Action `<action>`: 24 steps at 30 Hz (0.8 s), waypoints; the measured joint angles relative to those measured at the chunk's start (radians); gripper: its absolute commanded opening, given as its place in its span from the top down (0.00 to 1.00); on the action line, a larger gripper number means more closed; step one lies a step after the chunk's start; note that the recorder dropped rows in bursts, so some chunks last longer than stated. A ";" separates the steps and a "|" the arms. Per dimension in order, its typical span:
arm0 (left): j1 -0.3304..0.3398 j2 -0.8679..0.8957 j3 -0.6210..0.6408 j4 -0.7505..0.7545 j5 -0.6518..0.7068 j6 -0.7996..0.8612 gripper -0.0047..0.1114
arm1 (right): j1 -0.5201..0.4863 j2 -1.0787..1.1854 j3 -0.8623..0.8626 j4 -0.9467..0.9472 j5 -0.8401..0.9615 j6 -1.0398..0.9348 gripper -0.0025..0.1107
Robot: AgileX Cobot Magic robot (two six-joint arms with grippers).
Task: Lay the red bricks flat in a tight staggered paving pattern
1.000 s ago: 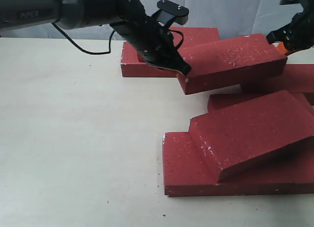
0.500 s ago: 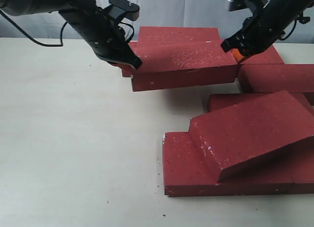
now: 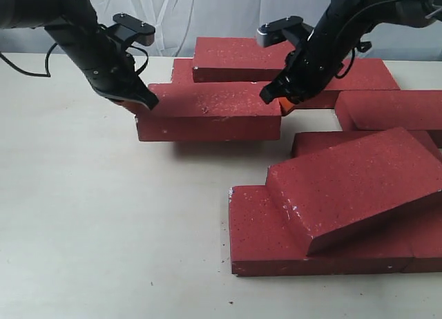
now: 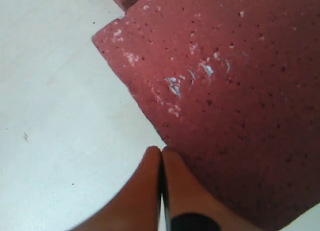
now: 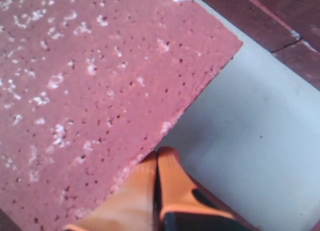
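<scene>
One red brick lies level in the middle back, pinched lengthwise between my two arms. My left gripper is shut, its orange tips pressed against the brick's left end. My right gripper is also shut and pushes on the right end. In the left wrist view the closed fingers touch the brick's edge. The right wrist view shows shut fingers against the speckled brick. A shadow lies under the brick; whether it rests on the table I cannot tell.
A brick sits stacked at the back, with more bricks at the right. In front, a tilted brick leans on flat bricks. Pale tabletop spreads to the left and front.
The pinched brick has travelled left and down and turned from tilted to level. Both arms moved left with it, the right arm coming in from the far right.
</scene>
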 measured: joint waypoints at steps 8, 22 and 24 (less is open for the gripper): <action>0.009 0.000 0.081 -0.014 -0.136 0.000 0.96 | 0.011 0.048 0.000 0.008 -0.068 0.002 0.99; 0.030 0.000 0.095 -0.011 -0.239 -0.056 0.96 | 0.025 0.079 0.002 -0.042 -0.124 0.078 0.99; 0.039 0.000 0.095 -0.024 -0.239 -0.061 0.96 | 0.032 0.079 0.002 -0.077 -0.130 0.112 0.99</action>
